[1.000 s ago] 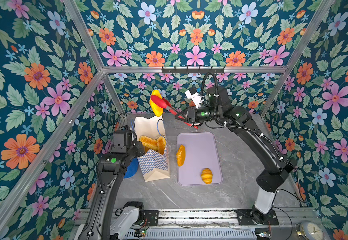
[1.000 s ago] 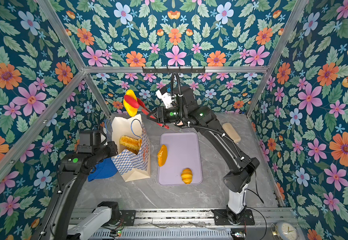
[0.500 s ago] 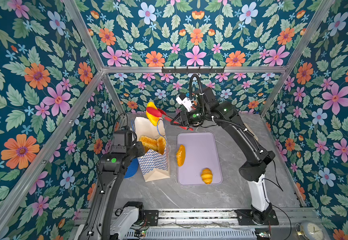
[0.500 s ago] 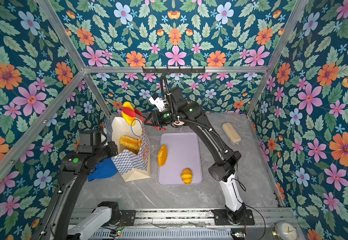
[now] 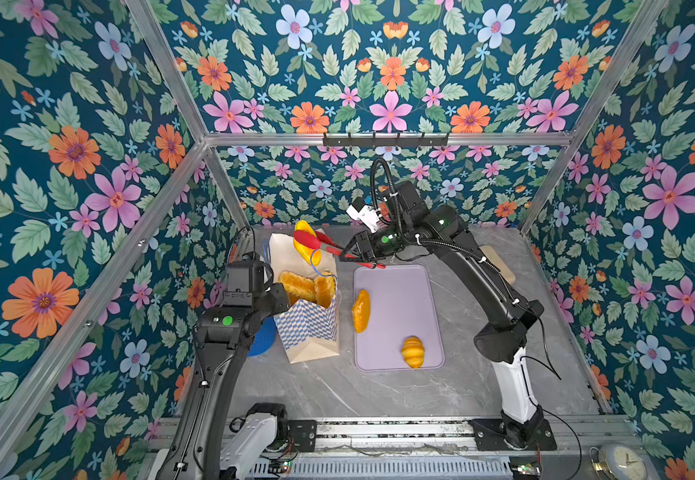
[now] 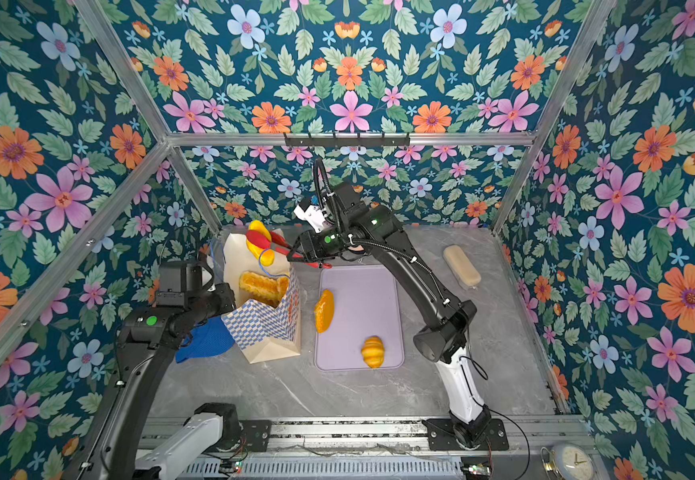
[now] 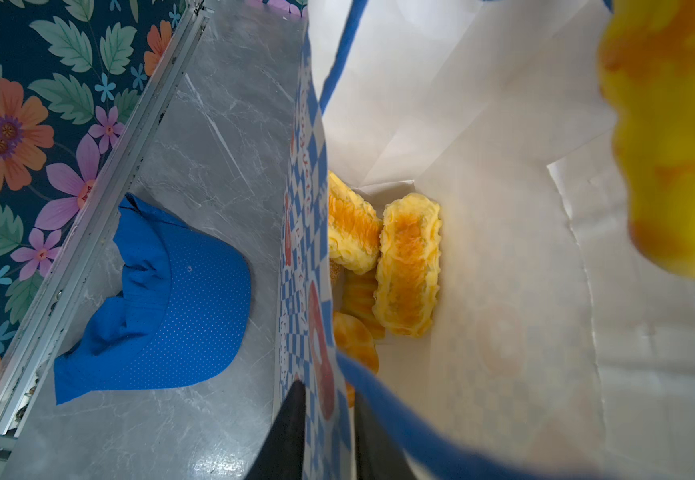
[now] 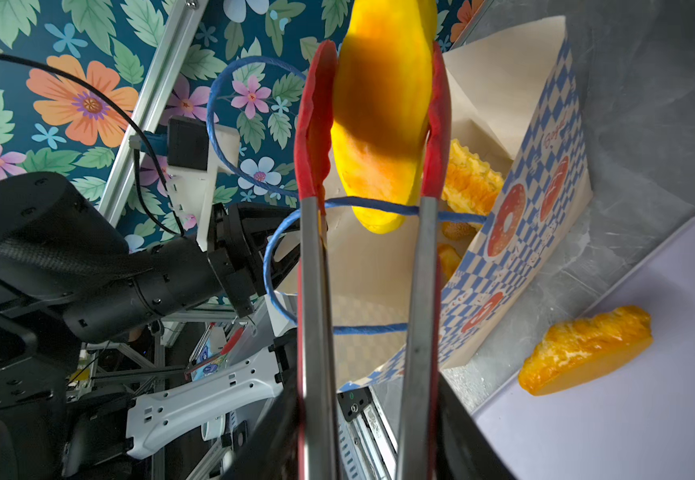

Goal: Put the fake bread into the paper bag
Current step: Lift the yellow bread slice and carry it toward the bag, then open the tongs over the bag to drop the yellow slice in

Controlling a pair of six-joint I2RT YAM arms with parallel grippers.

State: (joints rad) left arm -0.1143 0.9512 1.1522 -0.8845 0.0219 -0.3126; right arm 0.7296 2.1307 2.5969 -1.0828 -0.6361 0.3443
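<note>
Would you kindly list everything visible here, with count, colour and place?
paper bag: one, cream with blue-white checks, left of the tray
bread in bag: at least four, golden-orange, at the bag's bottom
held bread: one, yellow-orange, between the tongs' tips above the bag's mouth
tongs: one, red tips, in the right gripper
tray: one, lilac, table centre
oval bread: one, orange, on the tray's left edge
croissant: one, golden, tray's near end
cap: one, blue, left of the bag
block: one, beige, table's far right
clock: one, silver, near right corner
hook rail: one, black, back wall
table: one, grey marble
left gripper: one, black, pinching the bag's rim
right gripper: one, black, gripping the tongs
</note>
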